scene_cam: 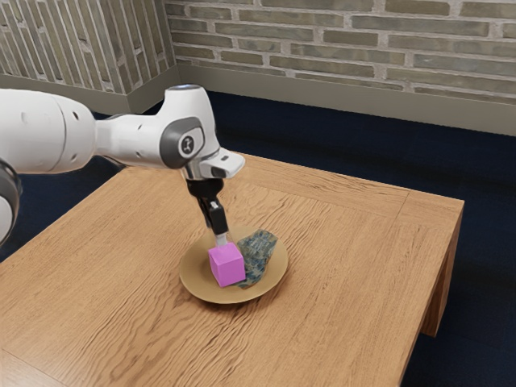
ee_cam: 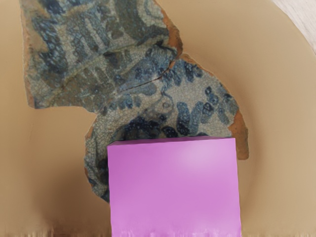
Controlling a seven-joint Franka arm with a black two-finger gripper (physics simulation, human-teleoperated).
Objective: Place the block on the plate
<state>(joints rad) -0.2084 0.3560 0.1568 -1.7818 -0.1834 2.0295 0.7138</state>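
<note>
Evidently the pink block point(scene_cam: 226, 265) is within the round of the tan plate point(scene_cam: 194, 274), at its near side, with the patterned shard point(scene_cam: 259, 252) beside it toward the exterior view's right. The arm point(scene_cam: 133, 141) points its jaws steeply down at the block's top, which makes sense for setting it down without sweeping sideways into the shard. Whether the jaws are clamped on the block or apart around it, I cannot tell, nor whether its underside bears on the plate or hangs just above. If it is still to be freed, a straight lift would suit best.

The exterior view gives the block's height, the slant of the hand and the plate's place on the wooden worktop point(scene_cam: 347, 266). From the wrist view come the shard's blue leaf-like marks, its thin crack point(ee_cam: 143, 83) and its rust-coloured broken edge point(ee_cam: 240, 133), plus the block's face overlapping part of the shard.
</note>
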